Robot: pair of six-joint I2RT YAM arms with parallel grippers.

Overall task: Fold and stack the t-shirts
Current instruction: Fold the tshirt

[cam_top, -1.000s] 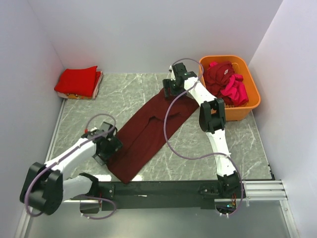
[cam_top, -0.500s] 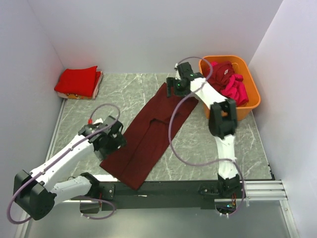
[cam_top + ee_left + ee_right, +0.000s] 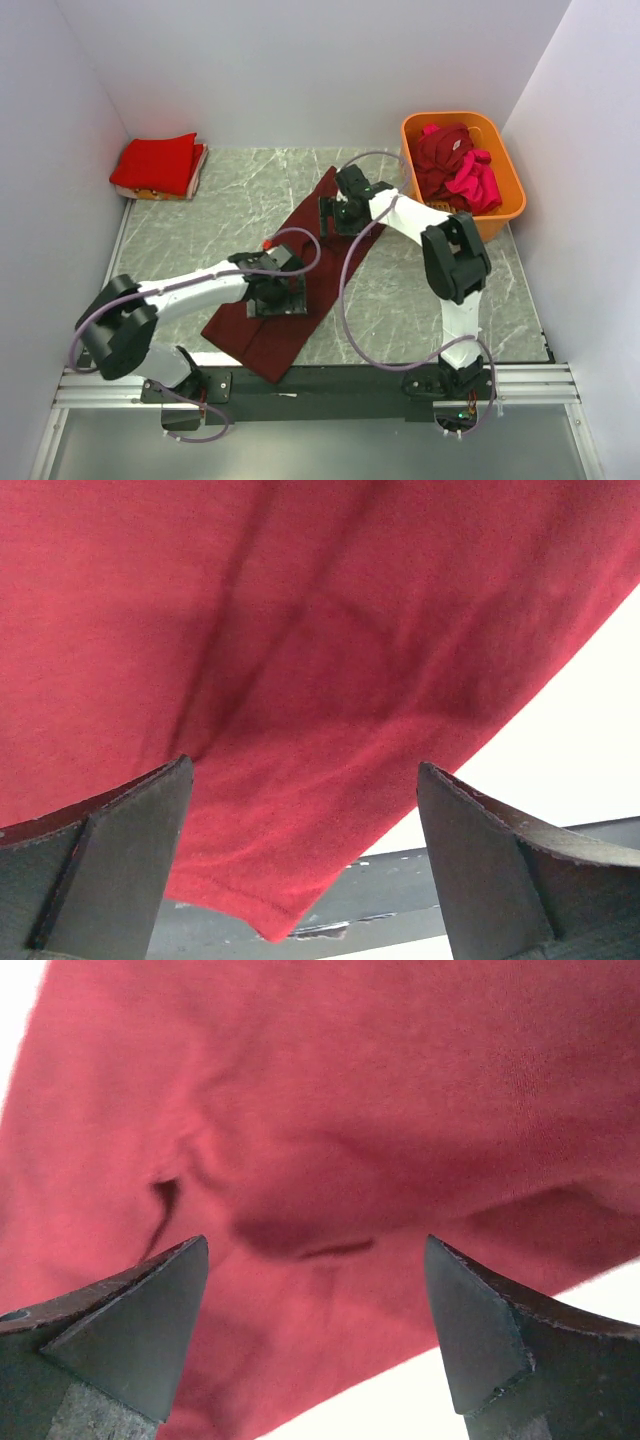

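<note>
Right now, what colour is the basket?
The basket is plain orange; the top external view shows it best.

I'm driving a left arm point(image 3: 190, 292) and a right arm point(image 3: 405, 212) with white shells and chunky black joints. A lilac cable point(image 3: 341, 285) loops off each. The fingers point(image 3: 110, 870) are dark grey wedges. A black mounting bar point(image 3: 330, 380) sits at six o'clock.

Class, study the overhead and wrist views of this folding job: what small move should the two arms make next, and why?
Probably lower both grippers and pinch the cloth. The dark maroon pair of trousers lies flat as one long strip. The left gripper hangs over its near half and the right gripper over its far half, both with fingers spread and holding nothing.
</note>
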